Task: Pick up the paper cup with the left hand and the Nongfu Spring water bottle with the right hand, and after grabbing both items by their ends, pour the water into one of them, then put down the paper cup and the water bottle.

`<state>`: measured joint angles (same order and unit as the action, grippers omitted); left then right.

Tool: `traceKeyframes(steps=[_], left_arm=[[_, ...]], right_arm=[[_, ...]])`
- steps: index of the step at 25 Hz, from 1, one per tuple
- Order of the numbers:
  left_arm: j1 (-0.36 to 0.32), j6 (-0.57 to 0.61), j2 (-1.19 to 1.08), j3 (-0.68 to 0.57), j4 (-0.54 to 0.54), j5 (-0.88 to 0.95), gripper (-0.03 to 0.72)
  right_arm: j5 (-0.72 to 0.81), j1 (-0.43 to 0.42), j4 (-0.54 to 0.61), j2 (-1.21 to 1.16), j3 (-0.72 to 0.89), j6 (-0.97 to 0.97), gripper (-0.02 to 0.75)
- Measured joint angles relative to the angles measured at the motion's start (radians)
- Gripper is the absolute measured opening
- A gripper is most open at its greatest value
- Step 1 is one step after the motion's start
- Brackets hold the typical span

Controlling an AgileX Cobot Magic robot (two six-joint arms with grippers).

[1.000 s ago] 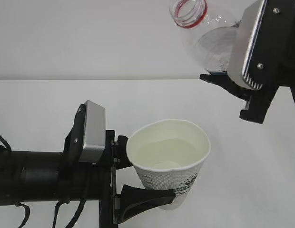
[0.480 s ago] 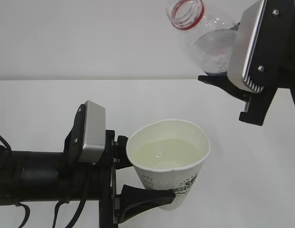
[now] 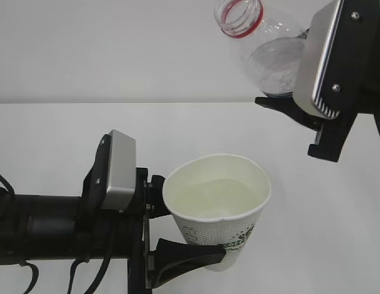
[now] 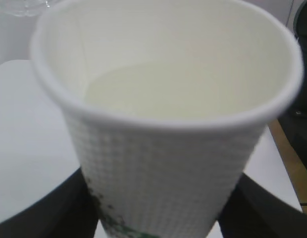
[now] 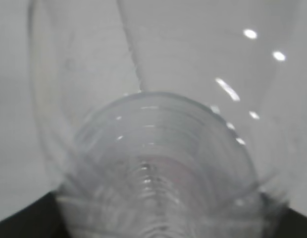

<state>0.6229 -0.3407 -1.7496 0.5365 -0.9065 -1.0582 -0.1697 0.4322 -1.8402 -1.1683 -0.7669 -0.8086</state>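
Pour looks done: white paper cup [image 3: 217, 208] holds water [image 3: 217, 195], clamped in black left gripper [image 3: 162, 229]; black right gripper [image 3: 288, 101] grips clear red-ringed bottle [image 3: 257, 43], mouth up; set-down left

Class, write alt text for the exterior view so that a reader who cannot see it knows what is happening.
A robot's left gripper holds a white paper cup upright, with pale water pooled inside. Up and to the right, the right gripper holds a clear, uncapped plastic bottle with a red neck ring, its mouth pointing up and left; no stream is falling. Behind them are a white table and wall.
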Motion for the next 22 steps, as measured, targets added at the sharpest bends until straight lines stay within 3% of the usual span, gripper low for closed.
traceKeyframes(steps=[22], left_arm=[[0.000, 0.000, 0.000, 0.000, -0.002, 0.000, 0.484]], right_arm=[[0.021, 0.000, 0.062, 0.104, 0.000, 0.000, 0.449]])
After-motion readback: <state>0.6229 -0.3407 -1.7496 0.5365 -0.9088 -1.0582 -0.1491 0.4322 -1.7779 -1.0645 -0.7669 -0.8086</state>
